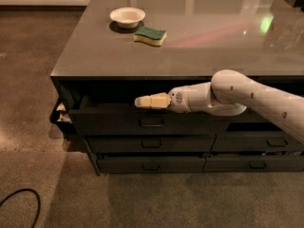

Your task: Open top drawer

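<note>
Top drawer partway out, my gripper at its upper edge.

From the left: the top drawer (114, 123) sits under the counter (199, 51), its front seemingly proud of the lower drawers with a dark gap above, so I judge the pull is underway. Its handle (152, 121) lies just below my gripper (140, 101), which points left over the front's top edge; clenched or released, I cannot tell. The next move calls for a straight outward pull.

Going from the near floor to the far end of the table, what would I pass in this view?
Cable → top drawer → sponge → bowl. The gripper sits just above the drawer's front, under the tabletop, so I leave it out of the order.
</note>
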`<state>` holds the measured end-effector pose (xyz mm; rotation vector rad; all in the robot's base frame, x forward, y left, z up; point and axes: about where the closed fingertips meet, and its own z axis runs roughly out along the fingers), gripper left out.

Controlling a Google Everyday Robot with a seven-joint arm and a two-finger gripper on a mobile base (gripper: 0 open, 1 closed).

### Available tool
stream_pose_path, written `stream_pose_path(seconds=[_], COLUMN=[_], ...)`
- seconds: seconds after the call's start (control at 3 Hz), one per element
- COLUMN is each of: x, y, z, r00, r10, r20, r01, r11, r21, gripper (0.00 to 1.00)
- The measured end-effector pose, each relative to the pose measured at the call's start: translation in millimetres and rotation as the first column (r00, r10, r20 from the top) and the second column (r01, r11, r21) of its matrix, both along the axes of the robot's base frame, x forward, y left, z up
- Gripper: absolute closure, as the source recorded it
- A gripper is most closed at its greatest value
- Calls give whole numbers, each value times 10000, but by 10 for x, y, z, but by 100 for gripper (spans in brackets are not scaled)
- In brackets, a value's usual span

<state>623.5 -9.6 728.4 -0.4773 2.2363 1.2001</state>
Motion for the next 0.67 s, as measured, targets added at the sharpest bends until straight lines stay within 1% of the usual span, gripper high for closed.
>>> stream_pose_path(seconds=[0.33,0.67], x=[-69,-70], y=[-37,-38], z=[-44,-6], r00=[9999,9999], r10=[-112,-112], r20=[-127,-129], r01=[111,112], r11=[9999,9999], r21=[-69,-71], gripper=[0,0])
